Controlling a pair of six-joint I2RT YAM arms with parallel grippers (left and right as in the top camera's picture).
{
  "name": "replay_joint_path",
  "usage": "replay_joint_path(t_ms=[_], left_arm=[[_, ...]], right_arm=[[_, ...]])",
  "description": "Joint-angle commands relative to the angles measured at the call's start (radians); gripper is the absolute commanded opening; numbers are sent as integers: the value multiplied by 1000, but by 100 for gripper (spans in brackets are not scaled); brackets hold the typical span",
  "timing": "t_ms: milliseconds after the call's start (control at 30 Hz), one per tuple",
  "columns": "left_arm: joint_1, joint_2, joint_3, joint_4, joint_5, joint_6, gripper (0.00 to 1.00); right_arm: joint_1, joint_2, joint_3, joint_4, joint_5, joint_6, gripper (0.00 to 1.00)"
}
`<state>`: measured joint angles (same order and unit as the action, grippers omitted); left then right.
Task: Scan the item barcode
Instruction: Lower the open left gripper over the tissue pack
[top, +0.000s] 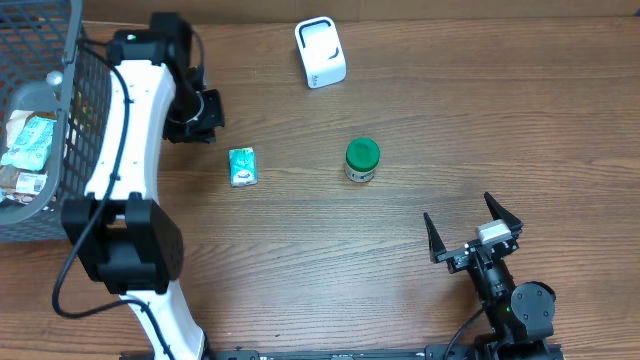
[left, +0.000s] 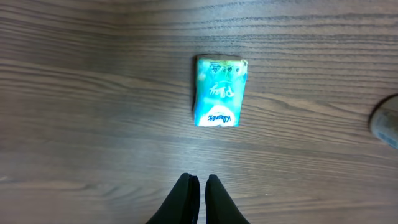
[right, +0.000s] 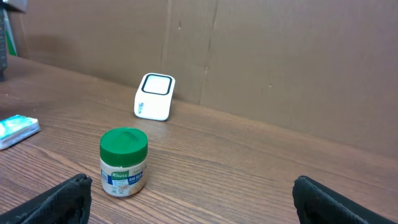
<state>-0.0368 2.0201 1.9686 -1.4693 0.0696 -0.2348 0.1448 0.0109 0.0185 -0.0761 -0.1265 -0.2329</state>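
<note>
A teal tissue pack (top: 242, 166) lies flat on the wooden table, left of a small jar with a green lid (top: 361, 160). The white scanner (top: 320, 52) stands at the back. My left gripper (top: 203, 114) is up and left of the pack. In the left wrist view its fingers (left: 200, 182) are shut with nothing between them, and the tissue pack (left: 219, 91) lies ahead, apart from them. My right gripper (top: 468, 226) rests open at the front right. Its wrist view shows the jar (right: 124, 161), the scanner (right: 154, 96) and the pack's edge (right: 17, 131) beyond the open gripper (right: 191, 185).
A wire basket (top: 62, 120) holding several packaged goods stands at the left edge, close beside the left arm. A brown wall (right: 280, 56) runs behind the scanner.
</note>
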Motion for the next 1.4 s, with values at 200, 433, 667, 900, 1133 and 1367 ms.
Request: replay_joint_path(t_ms=[200,433,667,900,1133,1367], left_arm=[[-92,-33,-34,-43,-248,-157,8],[-93,-33,-149,25,-259,-196,6],[-92,-33,-188,75,-195,-191,10],[-92,-32,-188,83,-193,-191,15],[-92,-32,-197,82,-192,-191,16],[-92,-32,-304,167,-171,-119,21]], right_arm=[[2,-8,-11,3,-2,0,100],[2,-8,-11,3,-2,0,100],[2,-8,-11,3,-2,0,100],[2,-8,-11,3,-2,0,100],[2,-8,-11,3,-2,0,100],[2,-8,-11,3,-2,0,100]])
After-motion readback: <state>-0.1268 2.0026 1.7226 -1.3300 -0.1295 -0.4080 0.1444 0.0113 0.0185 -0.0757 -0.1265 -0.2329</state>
